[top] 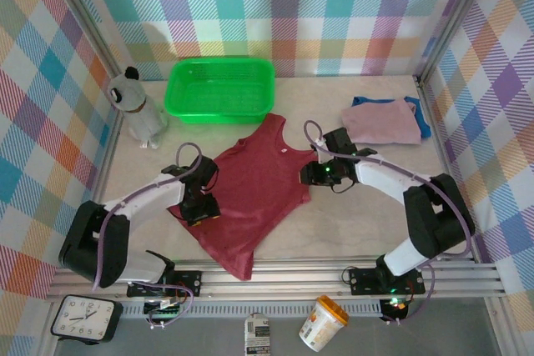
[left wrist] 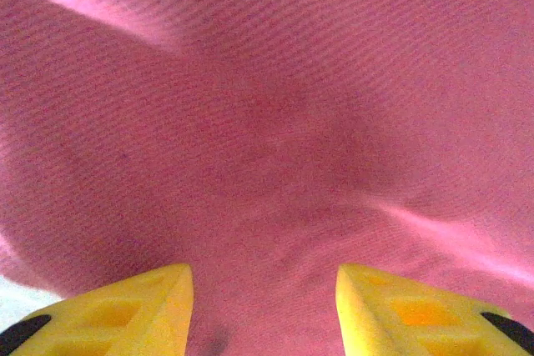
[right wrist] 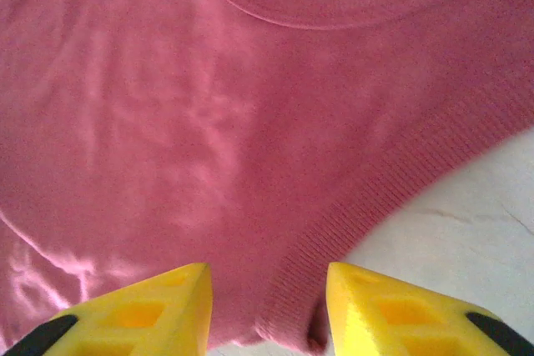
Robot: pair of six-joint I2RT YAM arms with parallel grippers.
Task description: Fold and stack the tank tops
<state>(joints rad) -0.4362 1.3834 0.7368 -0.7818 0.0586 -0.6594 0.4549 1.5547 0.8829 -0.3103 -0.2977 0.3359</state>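
Observation:
The dark red tank top (top: 254, 181) lies spread flat on the table, neck toward the back. My left gripper (top: 203, 210) stands on its left edge, jaws open over the red cloth (left wrist: 267, 122), fingertips (left wrist: 158, 298) apart. My right gripper (top: 310, 174) is at the top's right edge, open, with the ribbed armhole band (right wrist: 350, 231) lying between its fingers (right wrist: 175, 298). At the back right, the folded mauve-pink tank top (top: 382, 122) rests on the blue tank top (top: 424, 127), of which just the edges show.
A green plastic basket (top: 221, 62) stands at the back centre. A grey and white toy figure (top: 138, 110) is at the back left. Checked walls close in the table (top: 350, 223). A clock (top: 83, 318) and a cup (top: 324, 323) lie below the front rail.

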